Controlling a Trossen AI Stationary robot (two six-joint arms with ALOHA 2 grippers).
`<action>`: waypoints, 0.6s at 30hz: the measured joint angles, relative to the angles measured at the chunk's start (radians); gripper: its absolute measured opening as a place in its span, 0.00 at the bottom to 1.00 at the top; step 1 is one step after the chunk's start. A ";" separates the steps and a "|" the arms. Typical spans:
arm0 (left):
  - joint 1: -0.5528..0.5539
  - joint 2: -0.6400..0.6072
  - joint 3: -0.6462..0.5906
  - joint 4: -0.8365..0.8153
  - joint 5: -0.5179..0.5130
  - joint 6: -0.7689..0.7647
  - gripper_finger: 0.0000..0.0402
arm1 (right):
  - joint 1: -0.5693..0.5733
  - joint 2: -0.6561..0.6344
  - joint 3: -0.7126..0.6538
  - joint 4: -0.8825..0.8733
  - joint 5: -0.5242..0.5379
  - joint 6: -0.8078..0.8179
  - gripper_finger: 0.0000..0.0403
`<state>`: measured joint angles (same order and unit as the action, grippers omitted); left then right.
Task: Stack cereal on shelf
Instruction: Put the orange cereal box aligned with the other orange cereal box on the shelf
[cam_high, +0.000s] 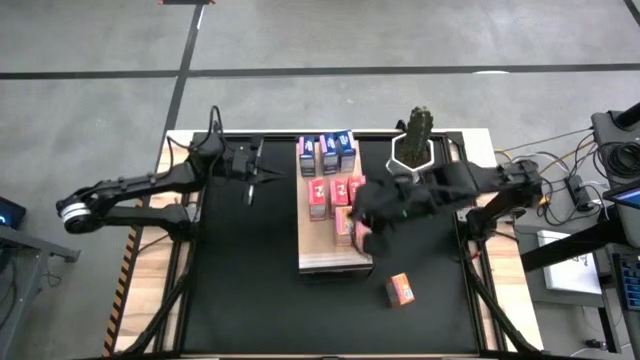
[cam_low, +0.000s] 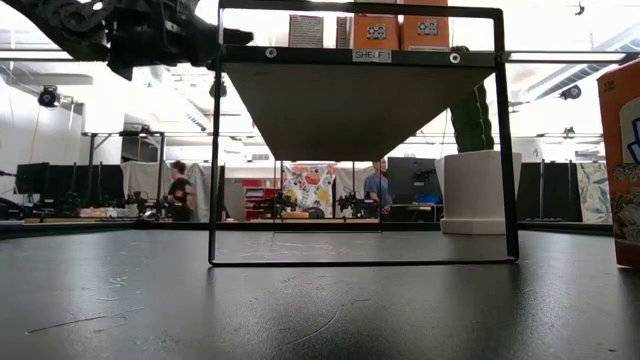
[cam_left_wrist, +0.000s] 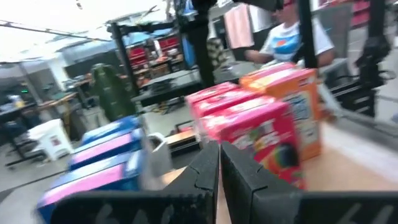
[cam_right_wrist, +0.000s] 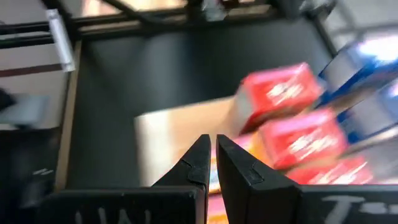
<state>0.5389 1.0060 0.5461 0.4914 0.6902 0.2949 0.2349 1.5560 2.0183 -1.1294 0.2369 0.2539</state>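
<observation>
Right gripper (cam_right_wrist: 211, 163): fingers pressed together, empty, above the long light wood shelf board (cam_high: 322, 258).
Cereal: blue, pink-red and orange cardboard boxes (cam_high: 327, 155) stood beneath and beyond it; one orange box (cam_high: 400, 289) lay off the board, nearby.
Left gripper (cam_left_wrist: 219, 173): clenched, empty, beside the shelf.
Advice: spreading the fingers before descending looked wise.

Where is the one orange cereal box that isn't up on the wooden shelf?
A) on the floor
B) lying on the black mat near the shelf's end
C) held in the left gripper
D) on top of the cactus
B: the orange box lies alone on the black mat, just off the shelf.
</observation>
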 joint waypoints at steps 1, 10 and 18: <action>-0.013 -0.005 0.000 -0.002 -0.004 -0.008 0.00 | 0.025 -0.002 -0.001 -0.018 0.000 0.049 0.04; -0.092 -0.040 0.000 0.000 -0.095 -0.092 0.00 | 0.225 -0.002 -0.040 -0.219 -0.006 0.692 0.04; -0.113 -0.048 0.000 -0.004 -0.095 -0.099 0.00 | 0.388 0.003 -0.181 -0.234 -0.021 1.258 0.04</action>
<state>0.4259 0.9581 0.5460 0.4870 0.5956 0.1963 0.6227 1.5592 1.8374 -1.3632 0.2160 1.5117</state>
